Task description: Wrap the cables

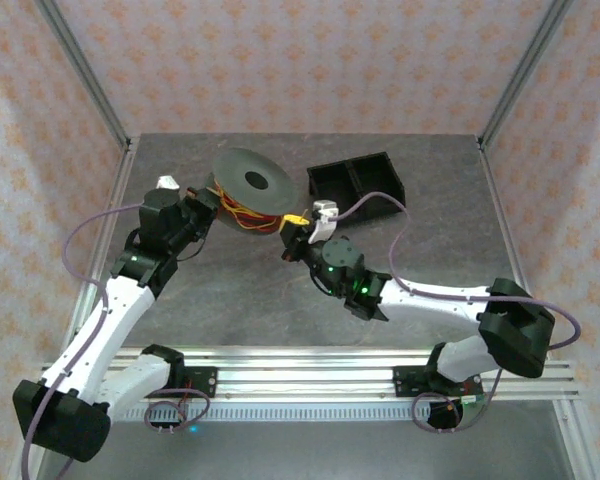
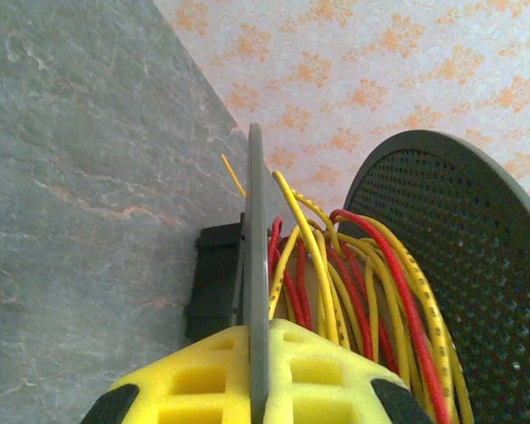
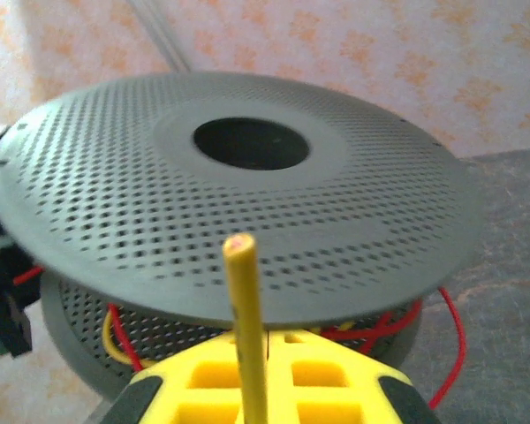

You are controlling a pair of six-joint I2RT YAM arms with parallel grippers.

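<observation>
Left fingers [image 1: 208,200] clamped on rim of one spool [image 1: 252,180] flange. Red and yellow cables [image 1: 248,217] wound loosely between flanges. Right fingers [image 1: 293,225] pinch yellow cable end [image 3: 243,300] just beside spool. Black two-compartment bin [image 1: 358,185] on bench [image 1: 230,300], close behind right fingers.
</observation>
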